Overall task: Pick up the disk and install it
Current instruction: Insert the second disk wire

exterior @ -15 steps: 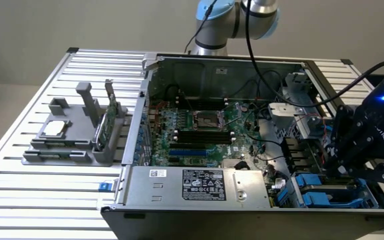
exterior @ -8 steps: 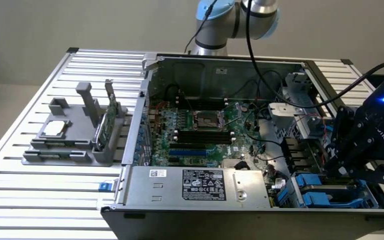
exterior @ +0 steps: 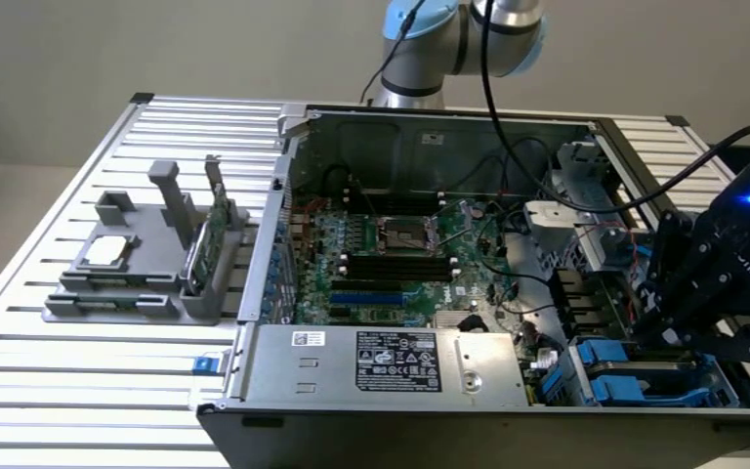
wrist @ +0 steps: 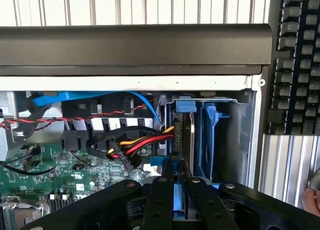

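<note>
Inside the metal bay, black gripper [wrist: 174, 182] clamps blue-railed disk [wrist: 179, 197]

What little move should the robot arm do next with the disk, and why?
Probably ease the disk straight deeper into the drive bay, slowly: the gripper is right at it, it stands on edge in the bay, and red and yellow cables lie close beside.

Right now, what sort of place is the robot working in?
Probably a lab bench for computer assembly trials. An open PC case lies on a slatted metal table, a grey fixture beside it holds spare parts, and the pincer sits over the blue drive bays.
</note>
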Tool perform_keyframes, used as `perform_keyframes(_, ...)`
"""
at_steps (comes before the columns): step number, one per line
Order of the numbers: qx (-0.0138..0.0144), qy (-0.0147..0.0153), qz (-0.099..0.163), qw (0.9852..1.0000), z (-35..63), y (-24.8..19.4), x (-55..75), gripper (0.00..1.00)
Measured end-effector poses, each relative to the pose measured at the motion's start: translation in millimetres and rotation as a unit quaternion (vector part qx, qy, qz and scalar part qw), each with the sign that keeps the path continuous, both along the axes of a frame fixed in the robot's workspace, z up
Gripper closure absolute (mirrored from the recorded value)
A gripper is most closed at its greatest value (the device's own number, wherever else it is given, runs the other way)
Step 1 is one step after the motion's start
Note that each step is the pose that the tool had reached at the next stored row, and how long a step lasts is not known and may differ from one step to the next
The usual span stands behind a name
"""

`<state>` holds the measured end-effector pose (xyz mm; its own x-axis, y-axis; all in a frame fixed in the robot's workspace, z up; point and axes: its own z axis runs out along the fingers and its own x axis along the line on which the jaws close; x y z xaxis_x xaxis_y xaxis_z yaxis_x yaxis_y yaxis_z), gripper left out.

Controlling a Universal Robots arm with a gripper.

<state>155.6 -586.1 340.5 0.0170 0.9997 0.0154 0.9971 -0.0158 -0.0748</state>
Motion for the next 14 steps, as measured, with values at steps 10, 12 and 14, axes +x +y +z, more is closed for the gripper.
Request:
perform_keyframes(10,0.0011,-0.0003,0.002,1.0000,-2.2,-1.6,0.9,0.84)
perform_keyframes(12,0.0021,-0.0003,0.003,1.0000,-2.9,-2.7,1.0,0.84)
perform_keyframes(14,0.0032,-0.0004,0.003,1.0000,-3.6,-4.0,1.1,0.84)
